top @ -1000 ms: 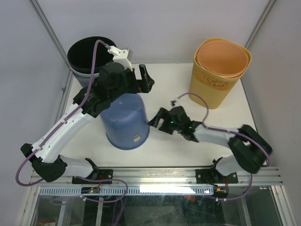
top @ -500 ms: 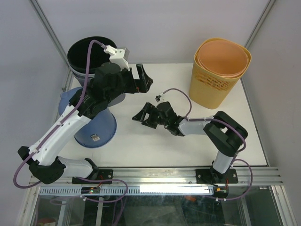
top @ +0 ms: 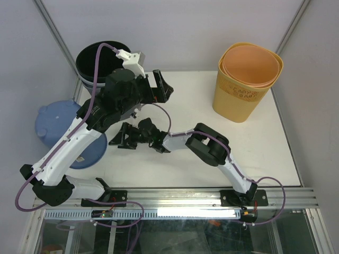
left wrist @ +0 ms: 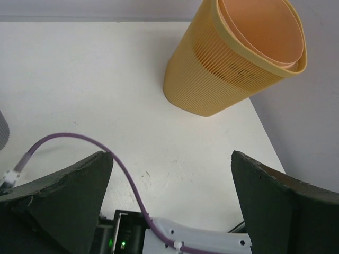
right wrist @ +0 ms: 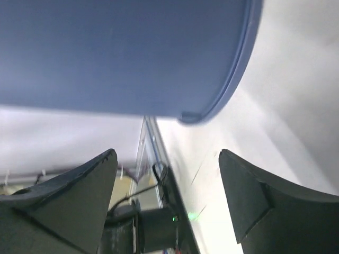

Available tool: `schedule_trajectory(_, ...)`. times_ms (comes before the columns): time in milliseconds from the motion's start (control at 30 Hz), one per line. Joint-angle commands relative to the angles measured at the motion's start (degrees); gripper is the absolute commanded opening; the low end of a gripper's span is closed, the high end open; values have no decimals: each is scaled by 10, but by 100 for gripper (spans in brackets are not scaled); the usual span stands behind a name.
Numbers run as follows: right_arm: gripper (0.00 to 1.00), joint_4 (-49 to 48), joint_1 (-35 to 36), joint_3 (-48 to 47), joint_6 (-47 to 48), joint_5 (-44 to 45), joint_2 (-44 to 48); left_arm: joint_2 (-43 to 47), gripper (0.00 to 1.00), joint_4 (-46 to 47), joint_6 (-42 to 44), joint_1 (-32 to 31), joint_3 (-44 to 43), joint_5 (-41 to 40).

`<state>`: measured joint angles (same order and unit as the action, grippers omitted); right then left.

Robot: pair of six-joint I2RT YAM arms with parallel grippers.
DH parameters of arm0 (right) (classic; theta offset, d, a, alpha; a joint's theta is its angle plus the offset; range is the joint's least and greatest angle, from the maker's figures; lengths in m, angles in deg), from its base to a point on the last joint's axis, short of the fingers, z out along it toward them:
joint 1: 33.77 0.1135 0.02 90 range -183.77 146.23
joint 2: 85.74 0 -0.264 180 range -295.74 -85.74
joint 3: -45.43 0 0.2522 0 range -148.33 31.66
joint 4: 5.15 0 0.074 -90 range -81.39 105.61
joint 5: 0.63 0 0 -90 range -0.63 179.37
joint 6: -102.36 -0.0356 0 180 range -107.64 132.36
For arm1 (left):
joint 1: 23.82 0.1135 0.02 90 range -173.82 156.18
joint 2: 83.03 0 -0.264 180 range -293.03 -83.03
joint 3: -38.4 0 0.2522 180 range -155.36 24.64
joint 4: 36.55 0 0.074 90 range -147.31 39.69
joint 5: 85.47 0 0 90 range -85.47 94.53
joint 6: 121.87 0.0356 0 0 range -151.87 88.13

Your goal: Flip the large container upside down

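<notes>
Though bulky, looks light: large blue container [top: 53,124], smooth thin-walled plastic, probably stiff at the rolled rim, springy mid-wall, likely slippery. Appears tipped at the left edge of the desk [top: 175,169], partly past it; mouth up or base up, not clear. Best taken at the rim, one finger inside, one outside; bare wall too broad to pinch. Bears no legible brand, label or writing. Right hand [top: 119,138] just beside it, spread wide, holding nothing, rim above its fingers [right wrist: 79,185]. Left hand [top: 160,87] fully spread, empty, well apart. Beyond: black bin [top: 87,58], yellow ribbed basket [top: 238,100] with orange liner [top: 251,63], neither showing print.
</notes>
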<state>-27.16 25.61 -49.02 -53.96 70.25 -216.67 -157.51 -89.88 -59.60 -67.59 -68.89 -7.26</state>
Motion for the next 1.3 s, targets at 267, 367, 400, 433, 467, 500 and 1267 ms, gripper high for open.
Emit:
schedule_trajectory(267, 79, 47, -52, 264, 70, -23, 276, 6, 99, 7, -8, 4, -10, 1)
schedule_trajectory(367, 79, 245, -65, 303, 70, -23, 406, -17, 99, -11, 8, 10, -41, -1)
schedule_trajectory(400, 78, 310, -70, 311, 200, 83, 453, -26, 99, -23, 14, 17, -55, 0)
schedule_trajectory(433, 78, 368, -76, 319, 314, 137, 506, -32, 99, -31, 20, 24, -63, 4)
schedule_trajectory(467, 79, 421, -85, 324, 362, 183, 575, -36, 99, -35, 26, 35, -65, 11)
schedule_trajectory(500, 80, 472, -89, 324, 378, 223, 608, -42, 99, -34, 29, 40, -64, 21)
schedule_trajectory(1267, 66, 880, -447, -415, 644, 330, 347, -133, 99, 118, -5, -77, 178, 133)
